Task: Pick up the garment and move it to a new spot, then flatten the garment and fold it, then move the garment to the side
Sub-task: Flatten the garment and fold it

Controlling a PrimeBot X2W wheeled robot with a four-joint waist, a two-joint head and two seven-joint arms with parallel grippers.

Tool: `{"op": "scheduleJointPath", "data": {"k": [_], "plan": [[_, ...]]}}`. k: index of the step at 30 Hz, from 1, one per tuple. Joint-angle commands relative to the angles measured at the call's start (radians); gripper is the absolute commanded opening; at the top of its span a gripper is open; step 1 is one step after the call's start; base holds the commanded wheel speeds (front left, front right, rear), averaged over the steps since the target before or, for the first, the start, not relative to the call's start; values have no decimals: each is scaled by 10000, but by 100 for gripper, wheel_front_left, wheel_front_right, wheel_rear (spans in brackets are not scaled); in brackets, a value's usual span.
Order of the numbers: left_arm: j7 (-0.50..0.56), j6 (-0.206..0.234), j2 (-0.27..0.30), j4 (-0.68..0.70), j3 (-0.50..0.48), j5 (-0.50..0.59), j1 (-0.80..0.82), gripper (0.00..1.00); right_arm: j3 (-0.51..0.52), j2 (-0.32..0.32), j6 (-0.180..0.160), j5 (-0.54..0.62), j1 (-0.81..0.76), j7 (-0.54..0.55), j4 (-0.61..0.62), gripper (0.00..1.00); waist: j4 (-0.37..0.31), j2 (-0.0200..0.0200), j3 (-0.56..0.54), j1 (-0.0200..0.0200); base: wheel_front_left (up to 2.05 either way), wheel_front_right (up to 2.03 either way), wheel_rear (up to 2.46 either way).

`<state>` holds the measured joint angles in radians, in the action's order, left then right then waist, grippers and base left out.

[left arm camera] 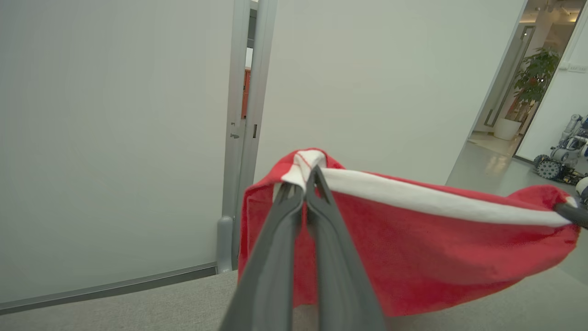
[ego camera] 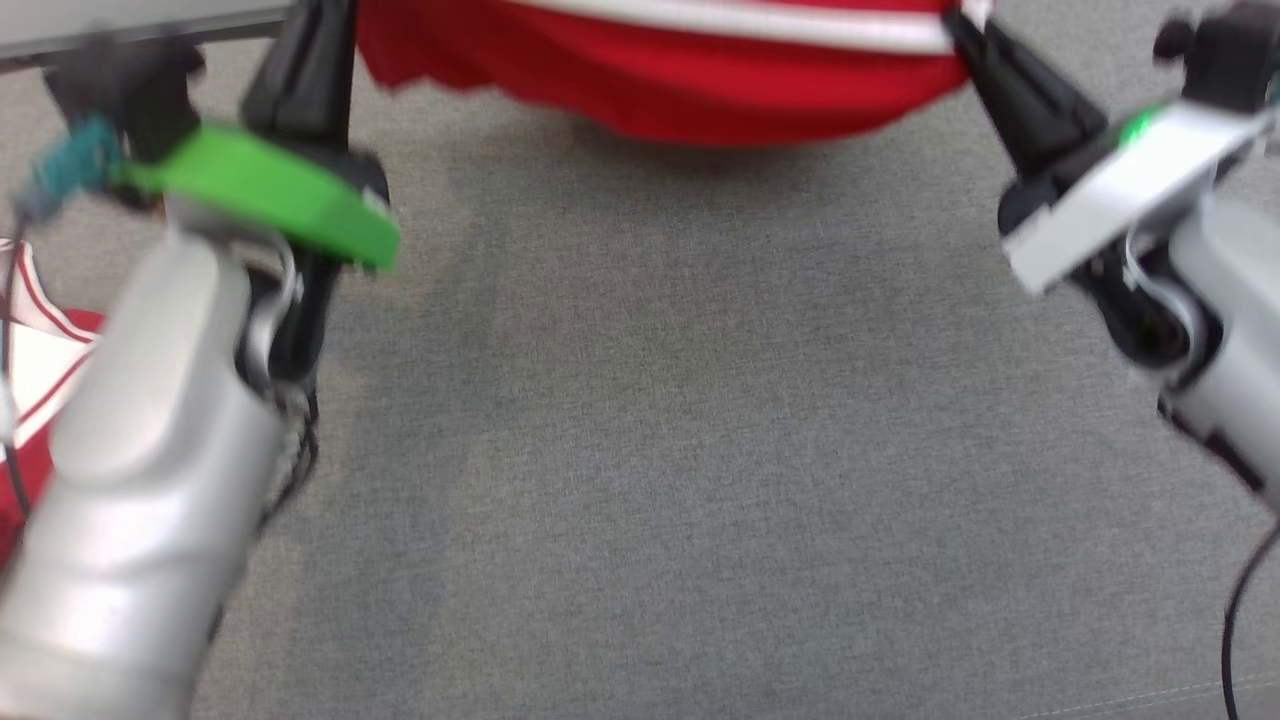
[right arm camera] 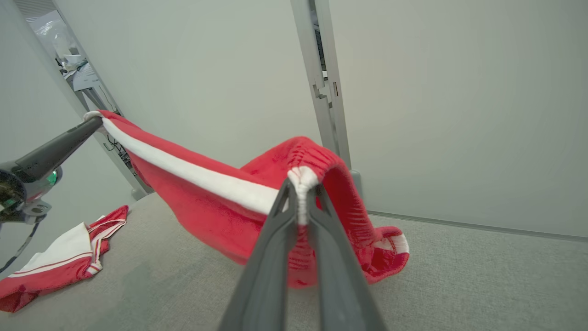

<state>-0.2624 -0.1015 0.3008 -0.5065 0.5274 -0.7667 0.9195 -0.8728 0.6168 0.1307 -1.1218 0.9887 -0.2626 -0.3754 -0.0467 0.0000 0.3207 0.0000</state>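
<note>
Your left pincer [left arm camera: 307,181] is closed on one end of the red garment [left arm camera: 413,257], your right pincer [right arm camera: 301,188] on the other. It hangs between them above the grey bench [ego camera: 640,450], long axis running left to right.

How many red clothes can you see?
2. A red garment hangs between the left gripper and right gripper. A second garment lies crumpled on the grey surface, robot's left. Others may be hidden.

Grey fabric surface [ego camera: 640,500]; folded red-and-white cloth [right arm camera: 59,262] lying on it; pale wall panels [left arm camera: 115,138]; potted plant [left arm camera: 532,80] beyond.
</note>
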Motion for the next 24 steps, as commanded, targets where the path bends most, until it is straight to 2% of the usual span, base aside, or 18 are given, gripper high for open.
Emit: {"op": "scheduleJointPath", "data": {"k": [1, 6, 8, 12, 18, 21, 24], "plan": [[-27, 56, 1, 326, -232, 246, -973, 0, 311, 84, 2, 72, -840, -23, 316, 0, 34, 0, -368, 0, 0, 0, 0], [-30, 179, -338, 1687, -1102, 1006, -4099, 0, 834, 342, 2, 731, -3424, -27, 1605, 0, 61, 0, -792, 0, 0, 0, 0], [-30, 257, -534, 2108, -1440, 1237, -5150, 0, 1260, 187, 2, 707, -4368, -28, 1965, 0, 60, 0, -956, 0, 0, 0, 0], [-31, 183, -881, 2581, -1716, 1550, -6959, 0, 1764, 32, 3, 1465, -6261, -28, 2625, 0, 129, 0, -1259, 0, 0, 0, 0], [-31, 143, -1028, 2745, -1908, 2145, -8617, 0, 2091, -175, 3, 2562, -8340, -29, 3018, 0, 249, 0, -1559, 0, 0, 0, 0], [-32, 95, -1010, 2785, -2050, 2345, -9111, 0, 2423, -387, 3, 2674, -9105, -29, 3172, 0, 266, 0, -1644, 0, 0, 0, 0], [-32, 1, -988, 2817, -1972, 2503, -9415, 0, 2341, -431, 3, 2796, -9802, -30, 3369, 0, 283, 0, -1721, 0, 0, 0, 0]]}}
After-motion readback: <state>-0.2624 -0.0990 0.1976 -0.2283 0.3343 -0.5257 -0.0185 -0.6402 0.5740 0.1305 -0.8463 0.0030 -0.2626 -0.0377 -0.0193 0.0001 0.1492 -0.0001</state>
